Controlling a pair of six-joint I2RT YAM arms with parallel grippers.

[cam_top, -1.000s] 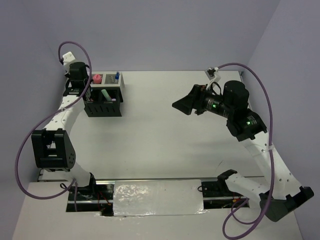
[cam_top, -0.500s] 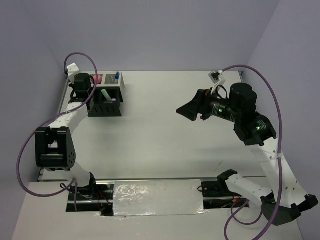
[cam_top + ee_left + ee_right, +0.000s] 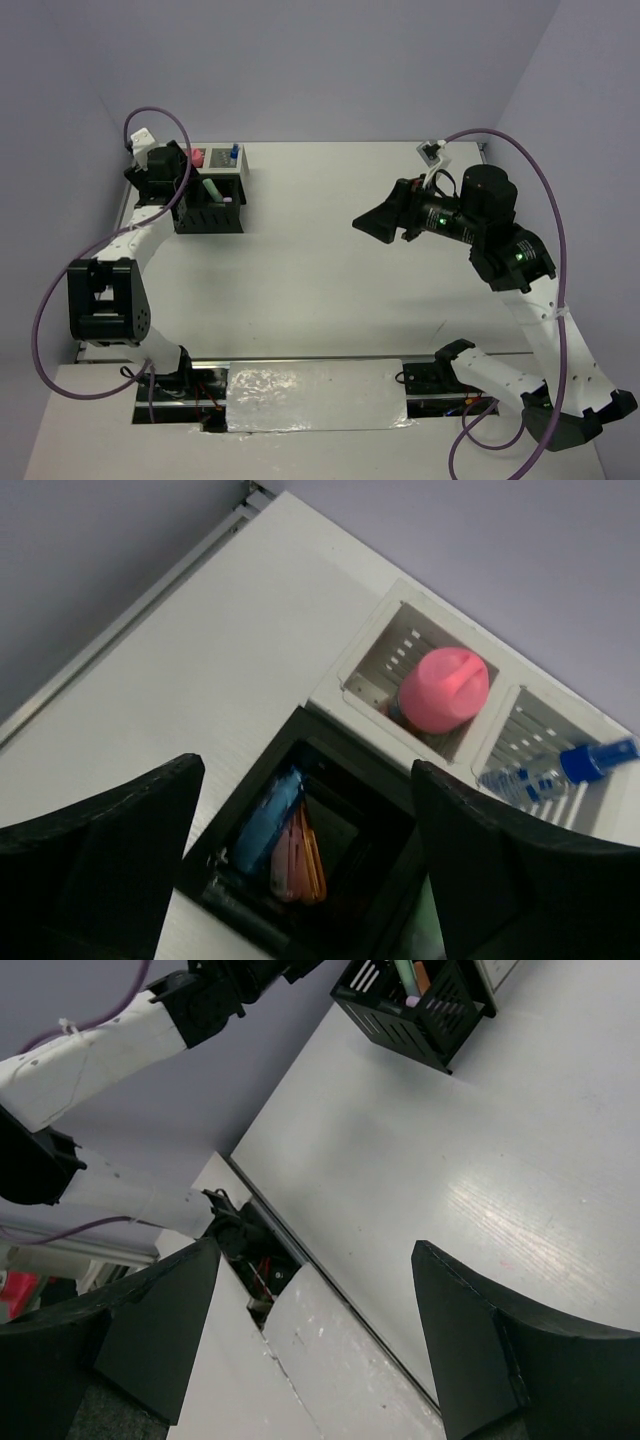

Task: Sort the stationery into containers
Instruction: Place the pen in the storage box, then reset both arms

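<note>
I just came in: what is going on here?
The left gripper hangs open over the black organizer, above a compartment holding blue, pink and orange markers. A pink-capped bottle and a blue-capped bottle sit in the two white-rimmed compartments. The right gripper is open and empty, above the table.

White tabletop (image 3: 330, 270) spread out ahead of me, matte and plain, running back to the wall. One thing stands out there: the black organizer (image 3: 215, 218), tucked into the far left corner. It sits flat and upright, roughly square to the edges, with its white-rimmed compartments on the wall side. Through my left wrist camera I see a pale edge rail (image 3: 120, 640) running along the tabletop's left side, near the organizer. Down at the near edge, a crinkled silvery sheet (image 3: 315, 395) lies flat, stretched across the middle.
</note>
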